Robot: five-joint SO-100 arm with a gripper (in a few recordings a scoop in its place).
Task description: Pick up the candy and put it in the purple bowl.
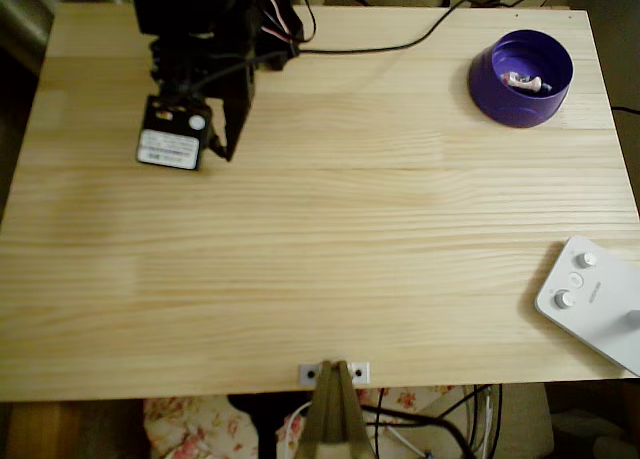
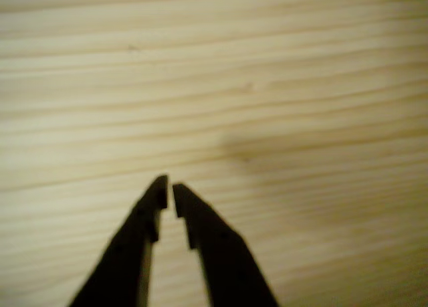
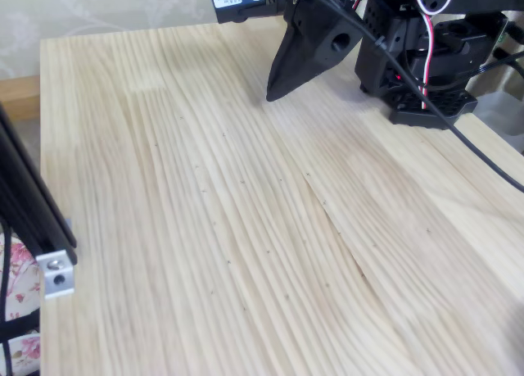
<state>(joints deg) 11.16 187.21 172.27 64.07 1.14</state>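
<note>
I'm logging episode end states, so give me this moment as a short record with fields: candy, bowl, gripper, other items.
candy: the candy lies inside the bowl
bowl: the purple bowl stands upright at the table's top-right corner in the overhead view
gripper: the gripper is shut, holds nothing, and hangs over bare wood at the top left in the overhead view, far from the bowl
other items: a white button device at the right edge
task state: looks done
</note>
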